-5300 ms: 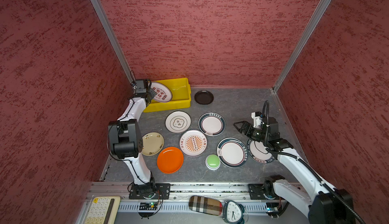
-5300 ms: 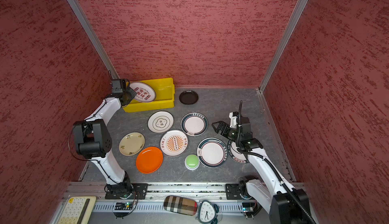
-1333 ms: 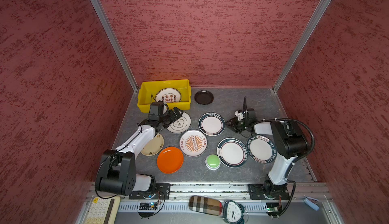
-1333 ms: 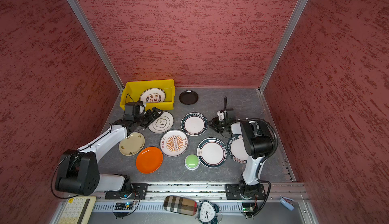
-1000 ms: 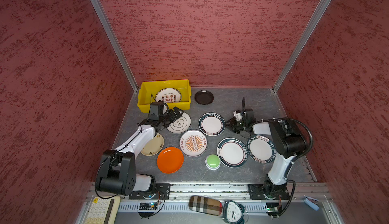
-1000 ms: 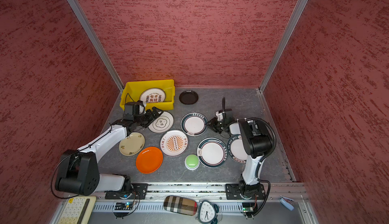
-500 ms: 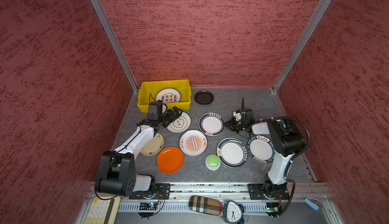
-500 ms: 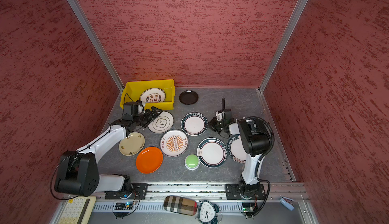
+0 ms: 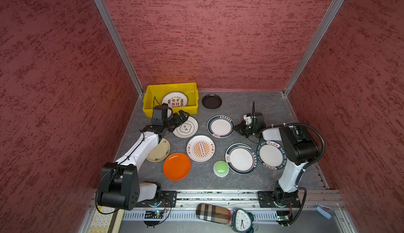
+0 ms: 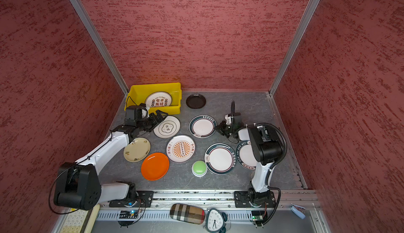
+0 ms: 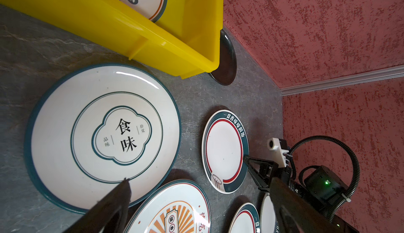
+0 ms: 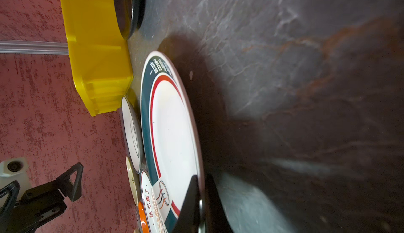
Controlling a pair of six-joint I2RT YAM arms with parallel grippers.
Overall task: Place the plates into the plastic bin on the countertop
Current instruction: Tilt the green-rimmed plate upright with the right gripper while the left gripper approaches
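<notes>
Dark veined countertop (image 9: pixel 247 102), red textured walls (image 9: pixel 207 35) around it. My right gripper (image 12: pixel 201 177) is clamped on the rim of the red-ringed plate (image 9: pixel 220 125); my left gripper (image 9: pixel 183 115) hangs wide open over the plate reading 食味 (image 11: pixel 105 133), just in front of the yellow bin (image 9: pixel 148 98), which holds one printed plate (image 9: pixel 175 99).

Yellow bin (image 9: pixel 149 99), teal-and-red-rimmed white plate (image 9: pixel 220 125)

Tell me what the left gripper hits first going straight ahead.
Probably the clover-print plate: the open left gripper hangs over its rim, angled down. Depth is unclear; it could reach the countertop instead.
</notes>
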